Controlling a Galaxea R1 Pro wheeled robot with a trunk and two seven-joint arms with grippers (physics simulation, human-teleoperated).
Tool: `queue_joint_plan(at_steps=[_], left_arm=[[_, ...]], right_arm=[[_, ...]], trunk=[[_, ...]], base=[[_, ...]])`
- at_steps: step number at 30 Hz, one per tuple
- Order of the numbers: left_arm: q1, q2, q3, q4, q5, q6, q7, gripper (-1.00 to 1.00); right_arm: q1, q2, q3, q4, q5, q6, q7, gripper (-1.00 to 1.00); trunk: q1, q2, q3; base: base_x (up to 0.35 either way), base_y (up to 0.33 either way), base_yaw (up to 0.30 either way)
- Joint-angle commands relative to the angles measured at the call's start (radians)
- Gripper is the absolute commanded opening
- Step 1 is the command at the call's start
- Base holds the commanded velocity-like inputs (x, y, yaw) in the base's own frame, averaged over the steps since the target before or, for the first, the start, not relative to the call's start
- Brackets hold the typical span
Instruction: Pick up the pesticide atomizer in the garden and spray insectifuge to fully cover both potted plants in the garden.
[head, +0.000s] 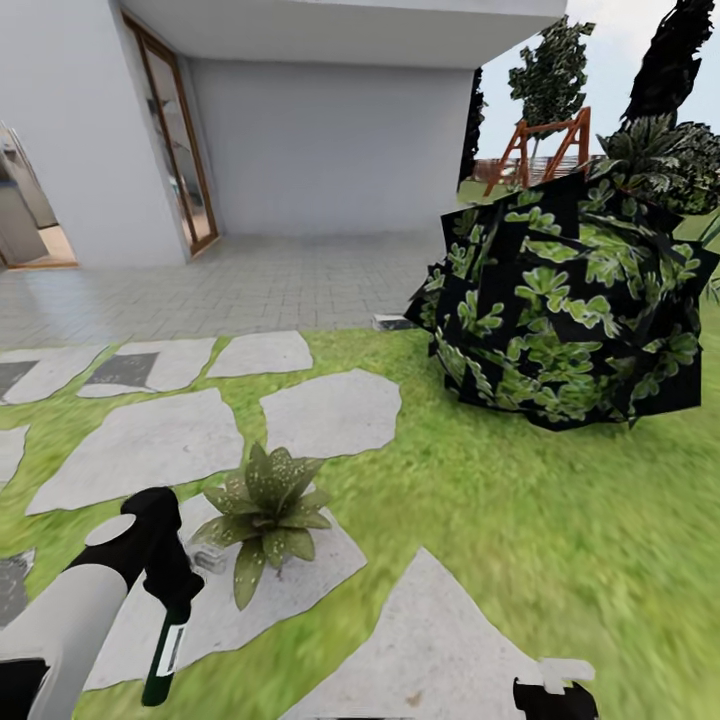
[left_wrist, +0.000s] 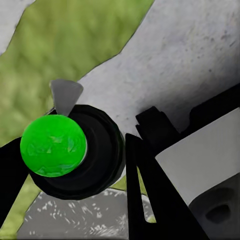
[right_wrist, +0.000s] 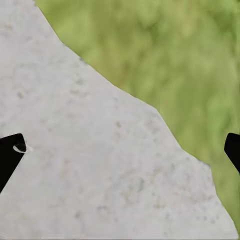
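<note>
Dark slim atomizer bottle (head: 165, 640) with a white label — clamped in the left gripper (head: 170, 578), hanging bottom-down over a grey stepping stone (head: 290, 585); in the left wrist view its end is a bright green ball (left_wrist: 52, 145). Right gripper (right_wrist: 120, 150): fingers spread wide apart over stone and grass, holding nothing. Potted plant (head: 265, 510) — speckled olive rosette, just beside the bottle, resting on that stone. Lawn (head: 520, 520). Large dark leafy bush (head: 565, 305). Paved terrace (head: 250, 285), white house wall (head: 330, 145) beyond.
</note>
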Motion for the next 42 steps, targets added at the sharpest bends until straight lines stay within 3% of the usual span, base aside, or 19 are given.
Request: queue_joint_plan(at_steps=[1,8,15,19,21,27,35,42], left_arm=[[0.007,-0.001,0.004,-0.001,-0.010,0.011,-0.010,-1.00],[0.018,-0.002,0.004,-0.007,-0.009,0.011,-0.010,-1.00],[0.018,-0.026,0.005,-0.015,-0.010,0.011,-0.010,-1.00],[0.018,-0.025,0.005,-0.016,-0.010,0.011,-0.008,-1.00],[0.018,-0.027,0.005,-0.016,-0.009,0.012,0.026,-1.00],[0.018,-0.041,0.005,-0.016,0.041,0.012,0.054,-1.00],[0.018,-0.042,0.006,-0.016,0.046,0.012,0.059,-1.00],[0.018,-0.057,0.007,-0.016,0.048,0.012,0.059,-1.00]], right_arm=[[-0.001,0.001,-0.008,0.001,0.010,-0.004,-0.002,1.00],[-0.001,0.001,-0.008,0.001,0.010,-0.004,-0.001,1.00],[-0.001,0.001,-0.008,0.001,0.010,-0.004,-0.001,1.00],[-0.001,0.001,-0.008,0.001,0.009,-0.004,-0.001,1.00],[-0.001,0.001,-0.008,0.001,0.009,-0.004,-0.001,1.00],[-0.001,0.001,-0.008,0.001,0.010,-0.004,-0.001,1.00],[-0.001,0.001,-0.008,0.001,0.009,-0.004,-0.001,1.00],[-0.001,-0.003,-0.008,0.001,0.010,-0.004,-0.001,1.00]], trunk=[[0.000,0.000,-0.001],[0.000,0.000,-0.001],[0.000,0.000,-0.001],[0.000,0.000,-0.001],[0.000,0.000,-0.001],[0.000,0.000,-0.001],[0.000,0.000,-0.001],[0.000,0.000,-0.001]], base=[[0.010,-0.002,0.248],[0.002,0.000,0.273],[0.001,-0.006,0.184],[0.068,-0.212,0.009],[0.085,-0.256,0.019],[0.065,-0.263,0.215],[-0.131,-0.220,0.260],[0.158,-0.237,0.028]])
